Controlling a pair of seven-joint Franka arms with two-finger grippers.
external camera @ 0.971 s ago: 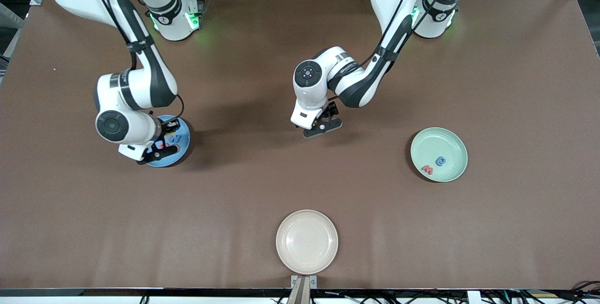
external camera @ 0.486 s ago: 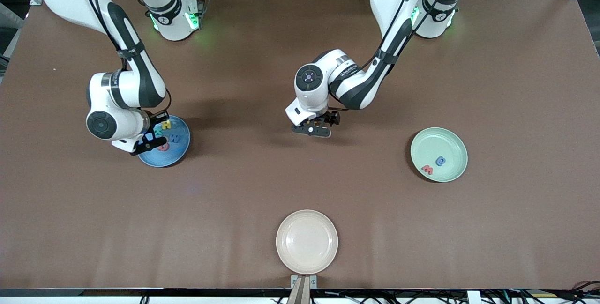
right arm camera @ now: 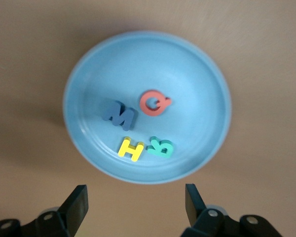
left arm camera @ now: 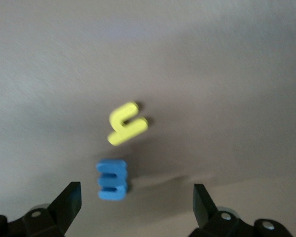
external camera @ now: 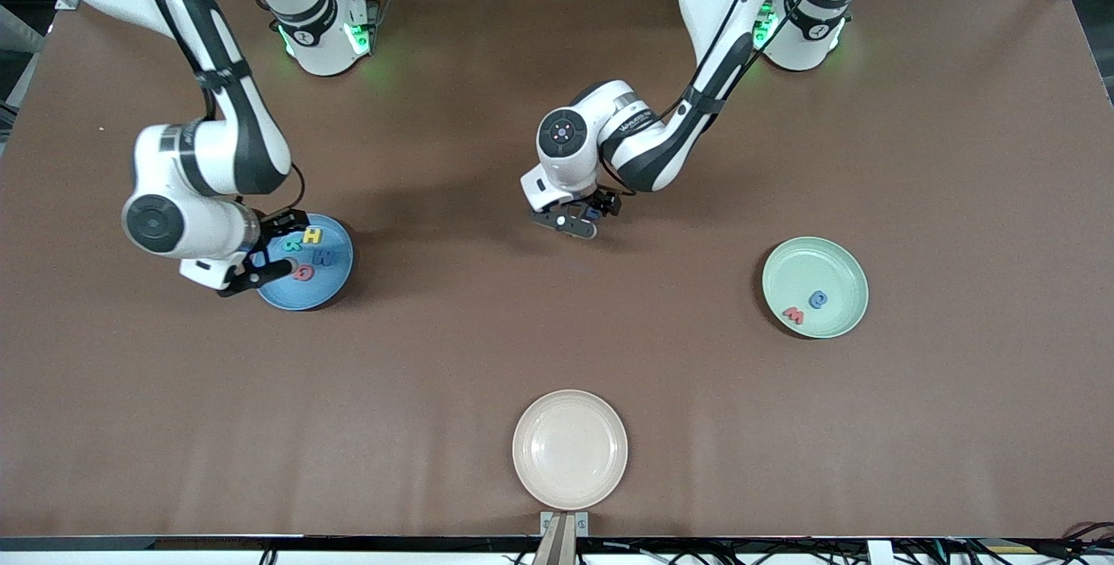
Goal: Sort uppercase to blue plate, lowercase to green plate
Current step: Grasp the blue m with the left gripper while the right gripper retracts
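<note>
While the right gripper [external camera: 261,258] hangs over the blue plate [right arm camera: 197,74] with its jaws spread and holding nothing, all four capitals lie in that plate: the blue W [right arm camera: 119,115], red Q [right arm camera: 154,102], yellow H [right arm camera: 130,149] and teal R [right arm camera: 161,147]. The left gripper [external camera: 581,218] hovers over the middle of the table, jaws spread wide and empty. On the bare table below it lie the blue m [left arm camera: 112,179] and, just beside it, the yellow h [left arm camera: 126,124]; the m sits between the jaws' line, nearer one finger. The green plate [external camera: 842,262] holds the red m [external camera: 793,314] and the blue round-bowled letter [external camera: 818,299].
</note>
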